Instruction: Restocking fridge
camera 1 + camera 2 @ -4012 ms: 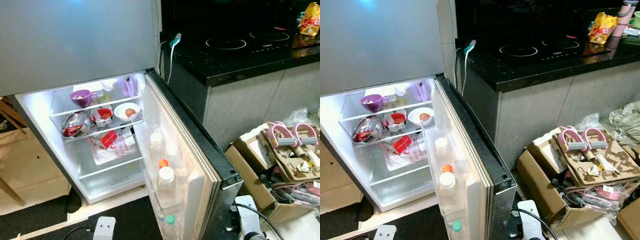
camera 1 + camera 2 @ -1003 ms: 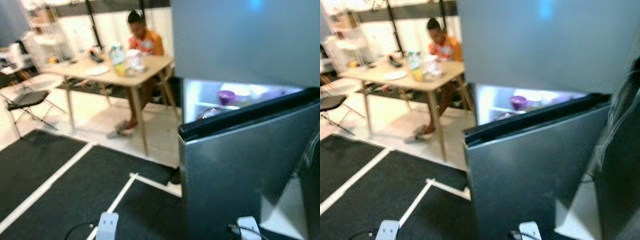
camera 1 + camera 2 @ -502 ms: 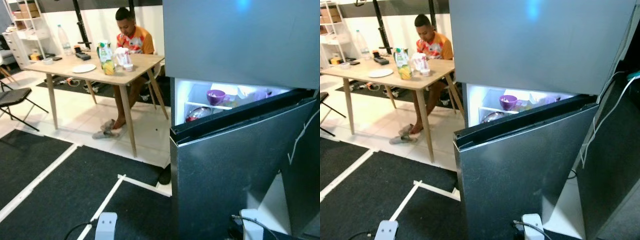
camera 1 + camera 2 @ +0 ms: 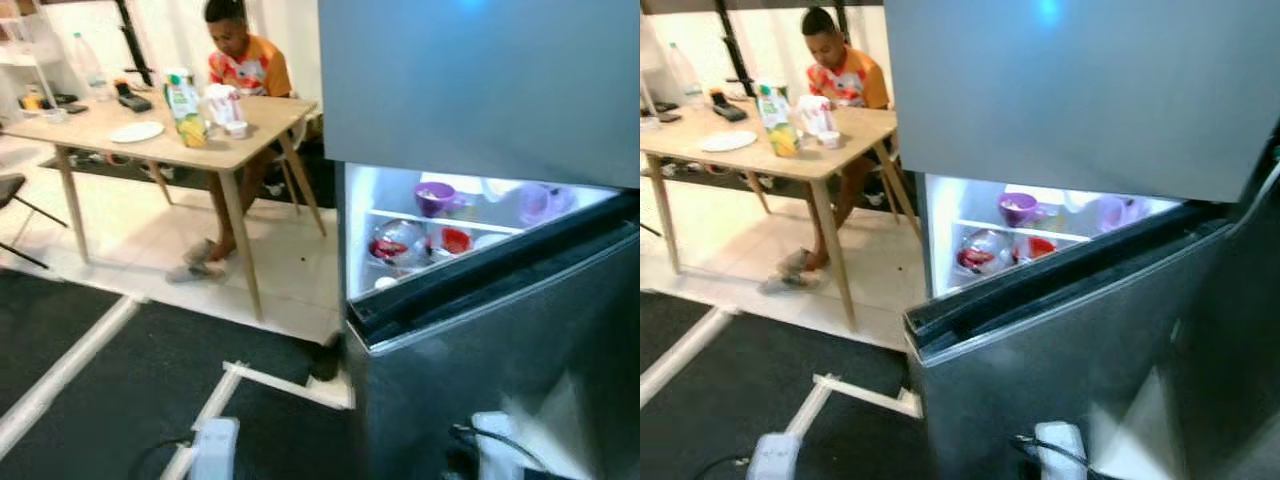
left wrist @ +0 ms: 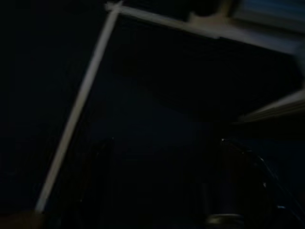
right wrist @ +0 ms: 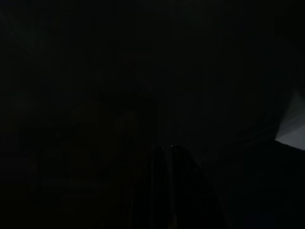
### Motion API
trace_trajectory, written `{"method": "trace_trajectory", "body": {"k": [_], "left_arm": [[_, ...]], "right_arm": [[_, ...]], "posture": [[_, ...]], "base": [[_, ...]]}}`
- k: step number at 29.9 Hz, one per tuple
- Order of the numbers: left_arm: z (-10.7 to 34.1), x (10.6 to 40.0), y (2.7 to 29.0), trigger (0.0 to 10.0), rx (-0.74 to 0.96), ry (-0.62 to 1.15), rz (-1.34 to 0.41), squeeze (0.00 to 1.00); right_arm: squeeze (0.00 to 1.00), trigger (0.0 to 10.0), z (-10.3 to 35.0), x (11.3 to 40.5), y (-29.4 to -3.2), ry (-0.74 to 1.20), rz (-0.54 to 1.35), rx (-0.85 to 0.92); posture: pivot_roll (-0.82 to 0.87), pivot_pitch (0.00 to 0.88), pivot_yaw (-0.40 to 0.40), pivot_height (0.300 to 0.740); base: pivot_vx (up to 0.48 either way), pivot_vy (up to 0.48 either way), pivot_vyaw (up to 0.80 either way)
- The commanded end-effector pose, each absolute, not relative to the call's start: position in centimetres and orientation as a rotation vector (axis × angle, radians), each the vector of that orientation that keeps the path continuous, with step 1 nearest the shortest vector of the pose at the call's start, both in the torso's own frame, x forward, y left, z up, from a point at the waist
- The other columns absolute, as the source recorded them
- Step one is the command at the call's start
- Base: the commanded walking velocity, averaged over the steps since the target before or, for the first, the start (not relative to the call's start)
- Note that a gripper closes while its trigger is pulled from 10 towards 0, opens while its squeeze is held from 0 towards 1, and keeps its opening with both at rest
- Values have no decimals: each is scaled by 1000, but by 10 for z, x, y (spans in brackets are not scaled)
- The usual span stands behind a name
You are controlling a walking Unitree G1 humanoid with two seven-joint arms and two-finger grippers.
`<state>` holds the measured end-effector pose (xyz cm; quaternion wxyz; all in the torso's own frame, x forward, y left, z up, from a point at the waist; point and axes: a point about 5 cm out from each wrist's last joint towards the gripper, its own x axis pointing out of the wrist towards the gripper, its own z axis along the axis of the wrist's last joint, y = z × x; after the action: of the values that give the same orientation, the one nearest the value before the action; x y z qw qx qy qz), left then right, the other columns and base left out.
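The fridge (image 4: 480, 90) stands at the right, its lower door (image 4: 500, 380) partly open toward me so I see the door's grey outer face. Over the door's top edge the lit shelves hold a purple bowl (image 4: 434, 197), a foil-covered bowl (image 4: 395, 243) and a red bowl (image 4: 455, 240). A wooden table (image 4: 215, 150) at the back left carries a juice carton (image 4: 181, 97), a white plate (image 4: 136, 131) and a clear bottle (image 4: 88, 65). My left gripper (image 5: 167, 186) hangs open over the dark floor. In the very dark right wrist view my right gripper (image 6: 167, 157) looks shut, with nothing in it.
A person (image 4: 240, 50) sits behind the table. White tape lines (image 4: 60, 370) cross the black mat (image 4: 130, 400) in front of me. My white right arm with its cable is in front of the fridge door. Tiled floor (image 4: 130, 230) lies under the table.
The camera swung from the fridge's inside and the counter round to the door's outer face and the table, then edged back toward the fridge. The fridge's lower door has swung from wide open to only partly open.
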<state>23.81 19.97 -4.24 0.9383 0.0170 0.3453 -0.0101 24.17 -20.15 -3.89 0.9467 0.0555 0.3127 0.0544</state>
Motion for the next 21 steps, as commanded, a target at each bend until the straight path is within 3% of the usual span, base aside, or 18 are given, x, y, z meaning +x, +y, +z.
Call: {"method": "trace_trajectory", "body": {"k": [1, 16, 17, 18, 21], "left_arm": [[-52, 225, 201, 10000, 38, 758, -21, 0], [-54, 223, 199, 10000, 50, 772, -39, 0], [-55, 222, 199, 10000, 52, 774, -41, 0], [-55, 221, 199, 10000, 54, 776, -44, 0], [-56, 221, 199, 10000, 58, 779, -48, 0]], "right_arm": [[0, 10000, -45, 233, -201, 663, 100, 131], [0, 10000, -39, 236, -204, 610, 178, 135], [0, 3765, -37, 237, -204, 599, 192, 130], [0, 0, -36, 238, -205, 587, 204, 129], [0, 0, -35, 237, -205, 582, 227, 127]], "posture": [[-90, 131, 74, 740], [-91, 130, 74, 740], [-98, 127, 75, 740], [-98, 127, 74, 740], [-99, 126, 73, 740]], "base": [[0, 0, 0], [0, 0, 0], [0, 0, 0], [0, 0, 0], [0, 0, 0]]}}
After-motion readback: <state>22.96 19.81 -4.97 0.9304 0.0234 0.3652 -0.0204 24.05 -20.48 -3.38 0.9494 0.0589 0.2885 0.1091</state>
